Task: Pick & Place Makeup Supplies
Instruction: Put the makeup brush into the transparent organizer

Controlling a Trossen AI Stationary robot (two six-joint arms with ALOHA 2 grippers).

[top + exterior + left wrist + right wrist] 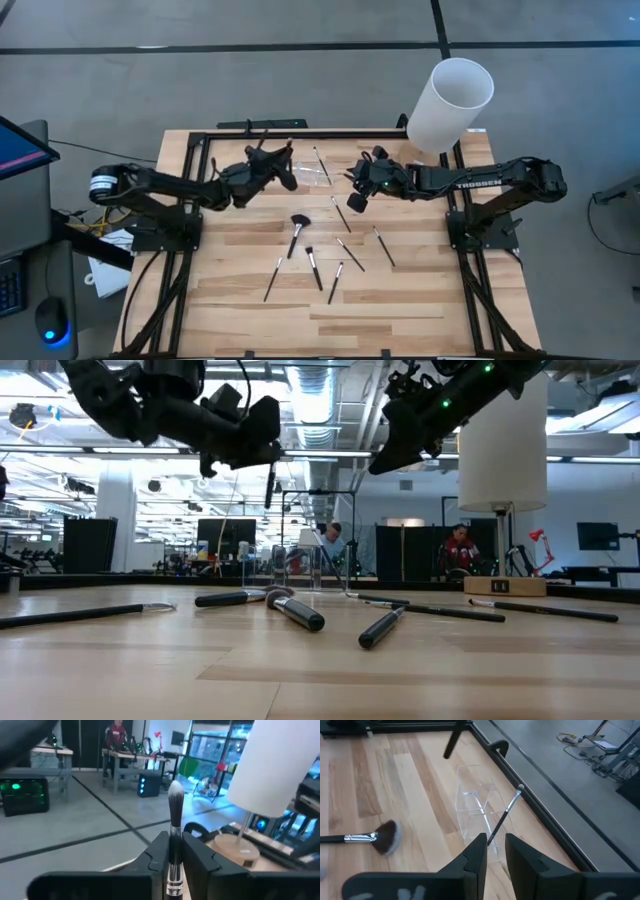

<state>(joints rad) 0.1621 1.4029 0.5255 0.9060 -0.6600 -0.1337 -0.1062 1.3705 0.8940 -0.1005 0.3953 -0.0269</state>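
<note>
Dark brush handles lie nearest the low camera, scattered across the table; from above, seven loose makeup brushes sit around its middle, the fluffy-headed brush among them. Left gripper hovers over the clear holder toward 12 o'clock, its fingers clamped on an upright brush, bristles up. Right gripper hangs at about 1 o'clock, its fingers slightly apart and holding nothing, facing another brush leaning in the holder. White cylinder stands at the 1 o'clock corner.
</note>
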